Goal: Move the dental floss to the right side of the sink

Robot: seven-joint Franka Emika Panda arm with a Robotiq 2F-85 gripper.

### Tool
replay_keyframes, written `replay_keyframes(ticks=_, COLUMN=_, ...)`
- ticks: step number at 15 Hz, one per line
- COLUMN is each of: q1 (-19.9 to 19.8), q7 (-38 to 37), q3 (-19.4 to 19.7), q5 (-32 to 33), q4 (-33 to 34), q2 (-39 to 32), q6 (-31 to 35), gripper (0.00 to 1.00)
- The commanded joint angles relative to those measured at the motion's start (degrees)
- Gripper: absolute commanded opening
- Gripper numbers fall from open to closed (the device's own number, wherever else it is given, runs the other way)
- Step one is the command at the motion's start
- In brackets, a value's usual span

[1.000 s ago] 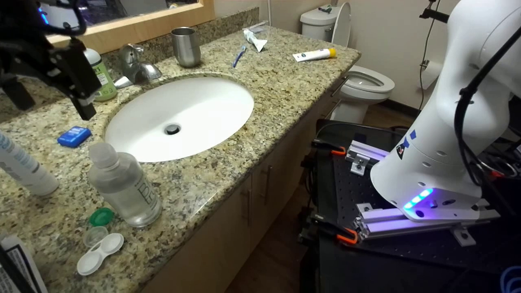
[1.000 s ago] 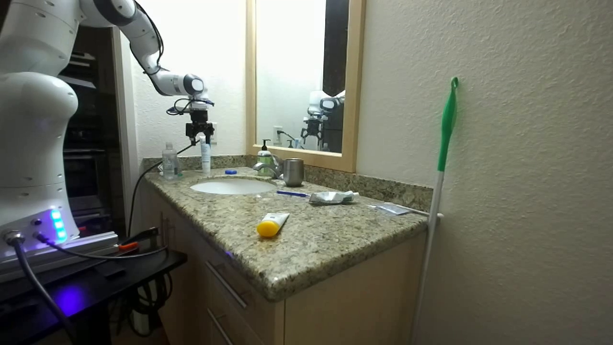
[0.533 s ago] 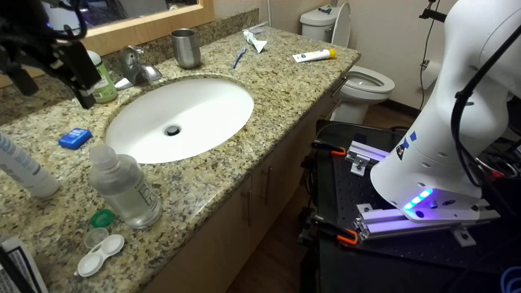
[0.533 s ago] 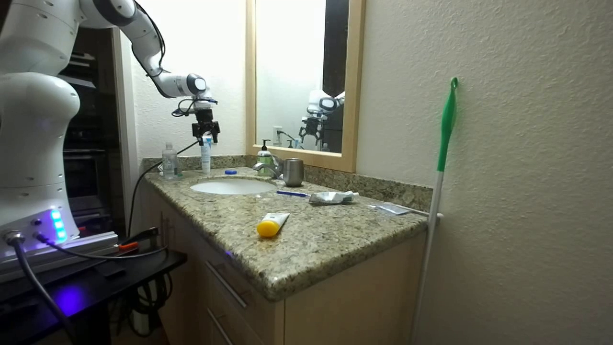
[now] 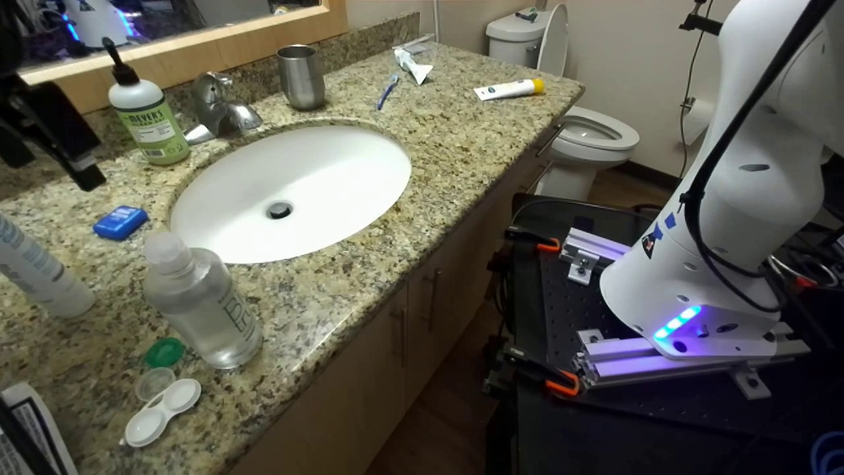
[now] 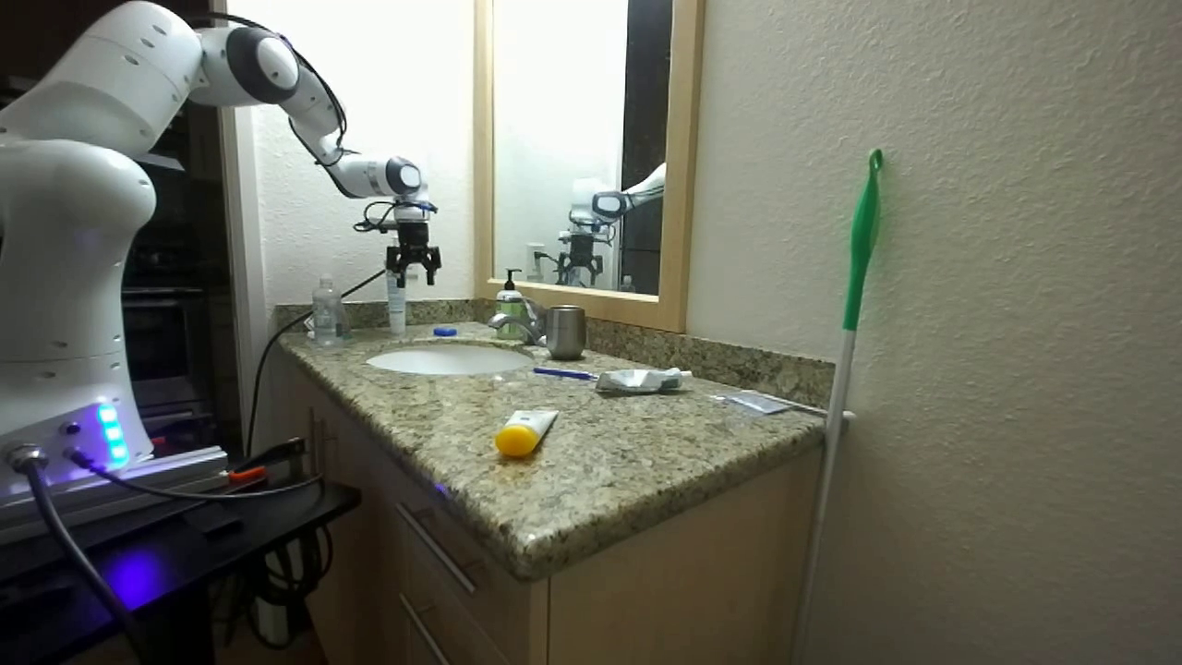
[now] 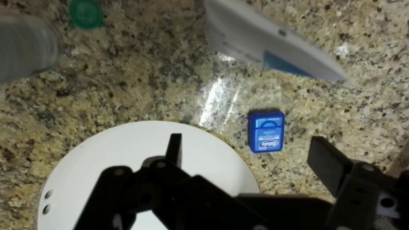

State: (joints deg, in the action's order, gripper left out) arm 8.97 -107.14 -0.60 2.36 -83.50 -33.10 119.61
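Note:
The dental floss [image 5: 120, 222] is a small flat blue box lying on the granite countertop beside the sink [image 5: 343, 171], near the drain-side left end. It also shows in the wrist view [image 7: 267, 131] and small in an exterior view [image 6: 445, 332]. My gripper [image 7: 247, 140] is open and empty, its fingers wide apart. In the wrist view, the floss lies between the two fingertips in the picture, with the left finger over the white basin. In both exterior views the gripper [image 5: 54, 168] [image 6: 416, 275] hangs above the counter, apart from the floss.
A white tube [image 5: 39, 270] stands near the floss and leans into the wrist view [image 7: 271, 44]. A clear bottle [image 5: 204, 303], green cap [image 5: 165, 353] and lens case [image 5: 161, 412] stand nearer. A soap bottle [image 5: 151, 125], faucet [image 5: 221, 112] and metal cup [image 5: 302, 76] line the back.
The gripper has moved left in an exterior view, uncovering the soap bottle, and slightly right in the opposite camera's picture. The arm's links have shifted. The floss has not moved; the gripper stayed open.

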Motion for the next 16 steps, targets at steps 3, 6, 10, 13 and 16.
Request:
replay_keyframes(ticks=3, q1=1.62, q7=-0.15, q3=1.12, q5=0.26, q4=3.06, q2=-2.32, q6=-2.08, gripper=1.0)
replay_keyframes(ticks=6, q1=-5.05, q7=4.36, q3=3.5, q5=-3.28, q4=5.31, q2=-2.21, q6=-7.22, gripper=1.0)
replay_keyframes(ticks=10, q1=-8.08, q7=6.63, q3=5.25, q5=-6.11, q4=6.29, q2=-2.44, q6=-9.36, gripper=1.0)
replay_keyframes(ticks=13, q1=-10.02, q7=8.07, q3=5.59, q5=-6.91, q4=7.07, q2=-2.6, q6=-10.21, gripper=1.0)
replay_keyframes(ticks=16, q1=-6.07, q7=7.92, q3=3.7, q5=-6.71, q4=1.38, q2=-0.29, q6=-9.12, gripper=1.0)
